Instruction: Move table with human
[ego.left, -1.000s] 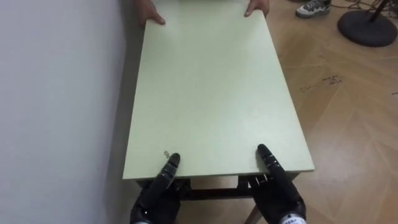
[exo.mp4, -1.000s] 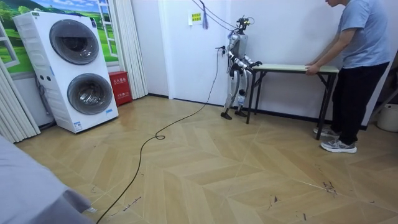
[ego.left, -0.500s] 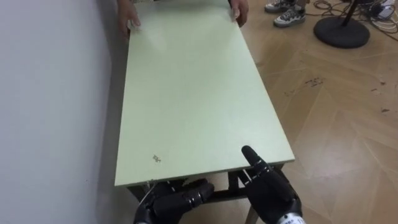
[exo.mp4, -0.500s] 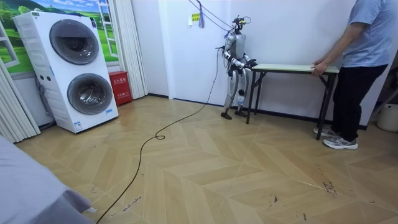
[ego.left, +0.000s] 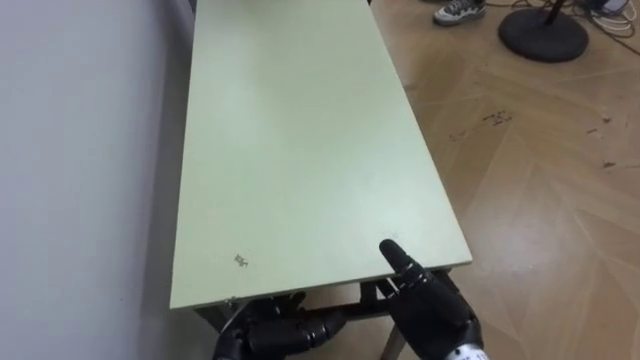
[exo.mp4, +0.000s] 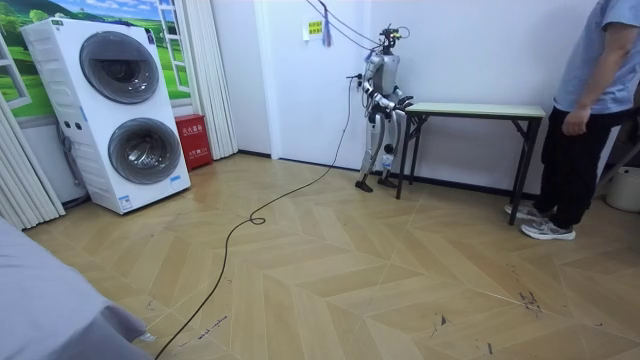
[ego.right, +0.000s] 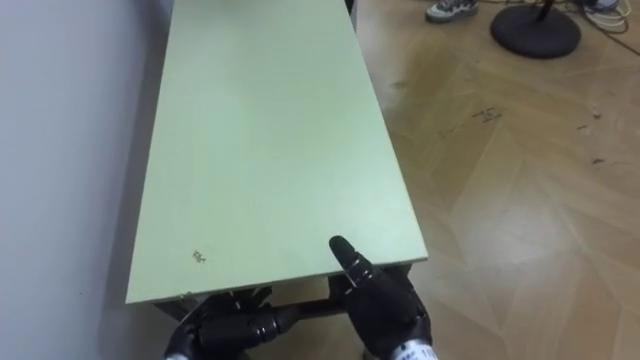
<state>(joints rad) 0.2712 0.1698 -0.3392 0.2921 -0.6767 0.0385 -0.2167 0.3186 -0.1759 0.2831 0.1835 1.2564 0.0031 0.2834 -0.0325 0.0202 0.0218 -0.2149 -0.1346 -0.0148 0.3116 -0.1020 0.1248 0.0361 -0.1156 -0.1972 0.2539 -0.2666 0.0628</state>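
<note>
The long table (ego.left: 300, 140) with a pale green top stands lengthwise before me, its left side against the white wall. My left hand (ego.left: 285, 330) lies below the near edge, off the top, its fingers stretched out sideways to the right. My right hand (ego.left: 430, 310) is at the near right corner, its thumb reaching up over the edge. In the room view I stand at one end of the table (exo.mp4: 475, 108). The person (exo.mp4: 590, 100) stands at the far end with an arm hanging down and both hands off the table.
The white wall (ego.left: 80, 150) runs close along the table's left side. Wooden floor lies open on the right, with a black round stand base (ego.left: 540, 35) and the person's shoe (ego.left: 460, 10) beyond. Stacked washing machines (exo.mp4: 120, 110) stand far across the room.
The person's hands have left the far edge. My left hand has dropped off the near edge, and its fingers have stretched out beneath it. The head view has shifted.
</note>
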